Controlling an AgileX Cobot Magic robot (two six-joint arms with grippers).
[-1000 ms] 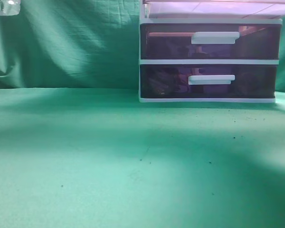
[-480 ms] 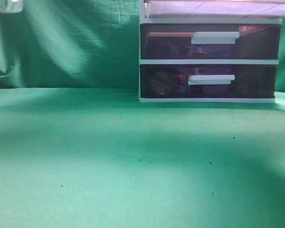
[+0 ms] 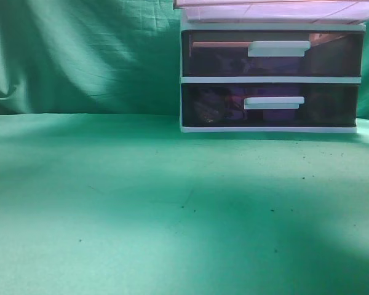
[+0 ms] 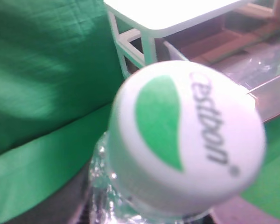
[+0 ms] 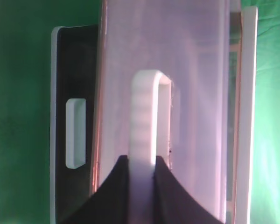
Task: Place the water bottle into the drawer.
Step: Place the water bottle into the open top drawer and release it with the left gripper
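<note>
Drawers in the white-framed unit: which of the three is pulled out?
The top drawer, the pale reddish-pink one: its front overhangs the frame, and the right claw grips its white bar handle. The two dark purple-brown drawers below sit flush.

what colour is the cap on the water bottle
White with a green leaf shape and dark lettering; the cap of the water bottle shows best in the left wrist view.

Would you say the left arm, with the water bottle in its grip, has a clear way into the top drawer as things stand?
Probably yes. The drawer is pulled out, with the right gripper shut on its white handle. In the left wrist view its open interior shows just beyond the water bottle, with nothing visible between them.
</note>
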